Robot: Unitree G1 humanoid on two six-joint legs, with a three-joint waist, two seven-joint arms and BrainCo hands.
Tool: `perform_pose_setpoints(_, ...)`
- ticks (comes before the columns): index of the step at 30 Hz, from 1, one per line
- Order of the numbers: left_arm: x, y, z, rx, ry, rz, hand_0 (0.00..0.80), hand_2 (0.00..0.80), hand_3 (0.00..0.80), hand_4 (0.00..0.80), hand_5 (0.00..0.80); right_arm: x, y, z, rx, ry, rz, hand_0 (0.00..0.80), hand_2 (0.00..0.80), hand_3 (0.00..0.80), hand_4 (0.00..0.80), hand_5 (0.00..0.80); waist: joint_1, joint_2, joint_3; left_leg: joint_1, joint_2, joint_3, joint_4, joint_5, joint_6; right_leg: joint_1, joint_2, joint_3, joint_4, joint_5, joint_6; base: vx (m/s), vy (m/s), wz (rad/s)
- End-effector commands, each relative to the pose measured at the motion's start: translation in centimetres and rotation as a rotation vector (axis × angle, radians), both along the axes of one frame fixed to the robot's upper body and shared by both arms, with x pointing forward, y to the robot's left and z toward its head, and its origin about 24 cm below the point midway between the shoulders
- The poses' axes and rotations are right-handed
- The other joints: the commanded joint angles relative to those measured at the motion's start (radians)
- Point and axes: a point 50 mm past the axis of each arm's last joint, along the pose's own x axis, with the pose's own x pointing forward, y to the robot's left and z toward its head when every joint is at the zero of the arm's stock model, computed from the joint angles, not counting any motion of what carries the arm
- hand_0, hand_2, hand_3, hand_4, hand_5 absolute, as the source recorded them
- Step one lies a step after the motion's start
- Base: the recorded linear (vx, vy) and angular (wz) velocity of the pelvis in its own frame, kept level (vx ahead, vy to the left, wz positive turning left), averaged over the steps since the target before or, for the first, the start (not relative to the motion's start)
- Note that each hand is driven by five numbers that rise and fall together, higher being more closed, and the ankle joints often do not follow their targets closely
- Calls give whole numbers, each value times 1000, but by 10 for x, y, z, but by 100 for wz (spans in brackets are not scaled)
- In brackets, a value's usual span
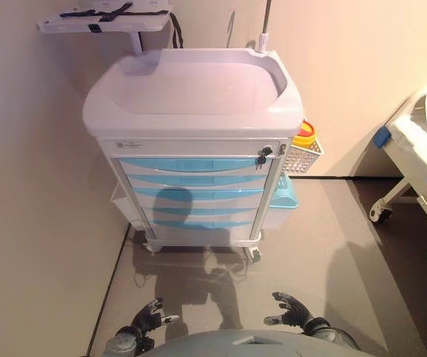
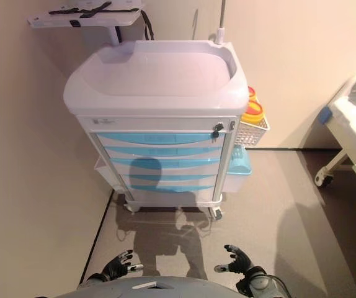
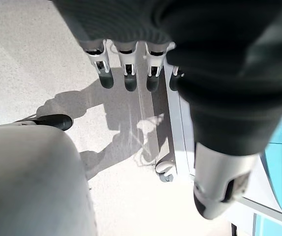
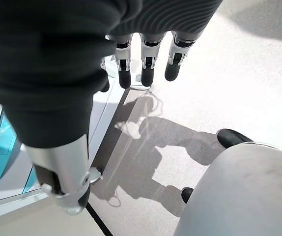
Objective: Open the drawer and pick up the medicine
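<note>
Looking down from the head camera, I have both hands low at the near edge of the view, well short of the cart. My left hand (image 1: pixel 151 316) sits at lower left with its fingers loosely spread and nothing in it; its wrist view shows the fingers (image 3: pixel 126 69) hanging straight over bare floor. My right hand (image 1: pixel 295 309) mirrors it at lower right, fingers relaxed and apart, also empty, and its wrist view shows the same straight row of fingertips (image 4: pixel 147 66) above the floor.

Past the hands lies grey floor (image 1: pixel 310 245), then the medical cart (image 1: pixel 195 111) on castor wheels (image 1: pixel 252 253), standing close to the wall on my left. Its front carries a stack of blue-fronted drawers (image 1: pixel 193 190), all pushed in flush. A small key lock (image 1: pixel 262 155) sits at the upper right corner of the drawer bank. I cannot see any medicine.

On the cart's right side hangs a white wire basket (image 1: pixel 304 156) holding a yellow container with a red lid (image 1: pixel 304 134), with a blue bin (image 1: pixel 284 195) below it. Behind the cart a side shelf (image 1: pixel 106 20) sticks out at upper left. At the far right is the edge of a bed (image 1: pixel 422 149).
</note>
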Motion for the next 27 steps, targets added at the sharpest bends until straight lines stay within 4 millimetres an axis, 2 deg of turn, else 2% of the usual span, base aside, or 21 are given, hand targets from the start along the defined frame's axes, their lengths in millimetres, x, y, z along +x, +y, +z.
perform_pose_setpoints(1, 14, -11, 1, -30, -26, -4, 0, 0, 0, 0, 0, 14, 10, 1, 12, -19, 52, 0, 0, 0, 0, 0, 15, -33, 20, -4, -46, 60, 9, -61, 38, -21, -48, -14, 40, 35, 67, 0, 0, 0)
perform_pose_setpoints(19, 15, 2, 3, -18, -56, 158, 0, 0, 0, 0, 0, 8, 5, 0, 4, -16, 7, 0, 0, 0, 0, 0, 11, -30, 48, -24, -58, 54, 45, -75, 50, -44, -52, -2, 80, 20, 61, 41, 20, 0)
perform_pose_setpoints(24, 36, 10, 11, -49, -140, 265, 0, 0, 0, 0, 0, 19, -1, 6, -6, -62, -1, 0, 0, 0, 0, 0, -6, -19, 96, -82, -60, 59, 98, -87, 62, -118, -59, 14, 150, 1, 53, -1, 75, -8)
perform_pose_setpoints(27, 65, 13, 23, -88, -245, 338, 0, 0, 0, 0, 0, 36, -7, 14, -16, -125, -18, 0, 0, 0, 0, 0, -19, -13, 151, -156, -59, 70, 148, -90, 68, -207, -63, 29, 212, -7, 46, -124, 84, -13)
